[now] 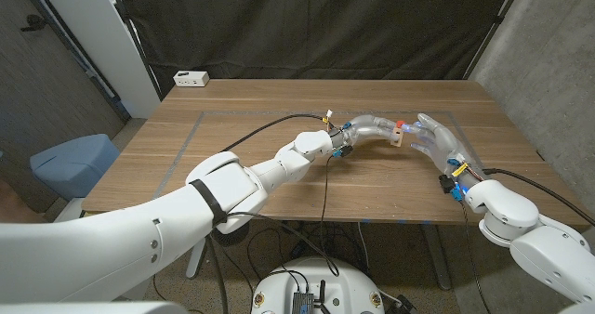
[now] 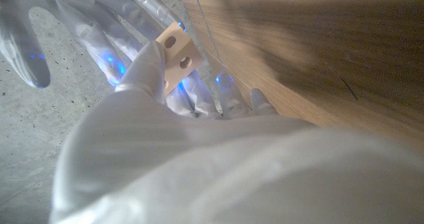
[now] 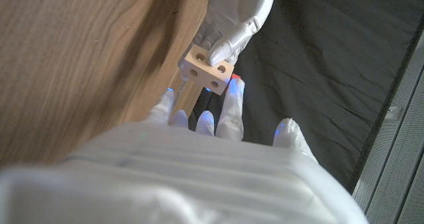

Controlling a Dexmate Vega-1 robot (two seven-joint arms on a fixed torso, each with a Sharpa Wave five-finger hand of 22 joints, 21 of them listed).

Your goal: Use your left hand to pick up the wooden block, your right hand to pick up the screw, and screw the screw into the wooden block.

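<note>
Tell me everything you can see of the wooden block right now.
The wooden block is a small, pale cube of light unfinished wood with round holes drilled in its faces. The left hand holds it off the table, fingers on top. The right hand is close against it, fingertips at its upper end. A small red-orange bit shows beside the block; whether a screw sits in a hole is unclear.

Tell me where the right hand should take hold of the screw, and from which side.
By its red head, judged from the head view: that end shows atop the wooden block, which the left hand holds up off the table. The right hand is already beside the block on the robot's right, so come in from there. The shank cannot be made out.
</note>
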